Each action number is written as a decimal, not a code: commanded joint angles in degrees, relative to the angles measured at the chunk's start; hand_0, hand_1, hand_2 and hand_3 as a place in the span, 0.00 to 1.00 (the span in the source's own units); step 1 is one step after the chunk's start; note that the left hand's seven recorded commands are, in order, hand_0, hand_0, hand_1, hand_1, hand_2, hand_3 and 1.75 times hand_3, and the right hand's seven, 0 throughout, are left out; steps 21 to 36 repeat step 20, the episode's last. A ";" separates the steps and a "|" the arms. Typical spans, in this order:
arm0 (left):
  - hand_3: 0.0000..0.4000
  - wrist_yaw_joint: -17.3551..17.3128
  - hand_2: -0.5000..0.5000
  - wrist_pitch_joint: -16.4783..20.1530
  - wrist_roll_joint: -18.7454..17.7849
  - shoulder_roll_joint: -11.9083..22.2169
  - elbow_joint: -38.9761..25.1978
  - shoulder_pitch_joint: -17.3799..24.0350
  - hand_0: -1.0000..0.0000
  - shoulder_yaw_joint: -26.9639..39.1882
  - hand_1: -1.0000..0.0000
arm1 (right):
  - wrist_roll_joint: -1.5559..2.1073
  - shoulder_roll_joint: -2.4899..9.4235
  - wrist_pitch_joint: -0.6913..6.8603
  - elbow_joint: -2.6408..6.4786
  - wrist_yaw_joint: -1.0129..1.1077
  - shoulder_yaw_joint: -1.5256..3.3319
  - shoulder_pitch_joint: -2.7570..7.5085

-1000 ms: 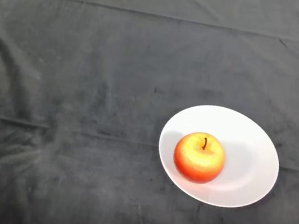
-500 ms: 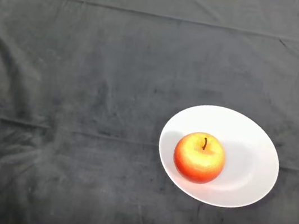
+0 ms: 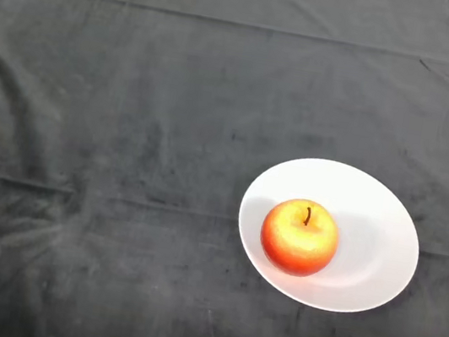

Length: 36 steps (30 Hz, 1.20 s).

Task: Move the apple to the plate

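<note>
A red-and-yellow apple [image 3: 299,237] is sitting on a white plate [image 3: 383,245], resting on the left part of the plate's surface, closer to the left rim than to the right. The apple is standing upright, its dark stem pointing up from a yellowish dip at the top, while its lower half is showing a deeper red-orange. It is casting a soft shadow onto the plate just beside it, toward the right. The rest of the plate around the apple is lying bare and white, and the plate's near rim is showing just below the fruit.

The plate is lying flat on the counter [image 3: 130,119], in the right half of the view and a little below the middle. The counter is covered by a dark grey cloth [image 3: 148,276], which is showing long fold lines: one is running across near the far edge, another is crossing at about the height of the plate's middle. Fainter creases are curving down the left side, and a few wrinkles are gathering at the far right corner.

The robot hand is not appearing anywhere in the head view, so how far it is open, or whether it is holding anything, cannot be told.
</note>
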 commanded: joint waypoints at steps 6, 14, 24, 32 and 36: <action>0.00 0.64 0.50 0.82 1.95 1.69 0.40 0.76 1.00 1.45 1.00 | 0.35 -1.50 -0.58 0.18 0.10 -0.05 -0.70; 0.00 0.70 0.50 0.84 2.76 1.52 0.26 0.69 1.00 1.72 1.00 | 0.35 -1.50 -0.58 0.17 0.10 -0.05 -0.69; 0.00 0.73 0.50 0.81 3.43 1.39 0.15 0.60 1.00 1.81 1.00 | 0.35 -1.41 -0.63 0.16 0.18 -0.05 -0.61; 0.00 0.73 0.50 0.81 3.43 1.39 0.15 0.60 1.00 1.81 1.00 | 0.35 -1.41 -0.63 0.16 0.18 -0.05 -0.61; 0.00 0.73 0.50 0.81 3.43 1.39 0.15 0.60 1.00 1.81 1.00 | 0.35 -1.41 -0.63 0.16 0.18 -0.05 -0.61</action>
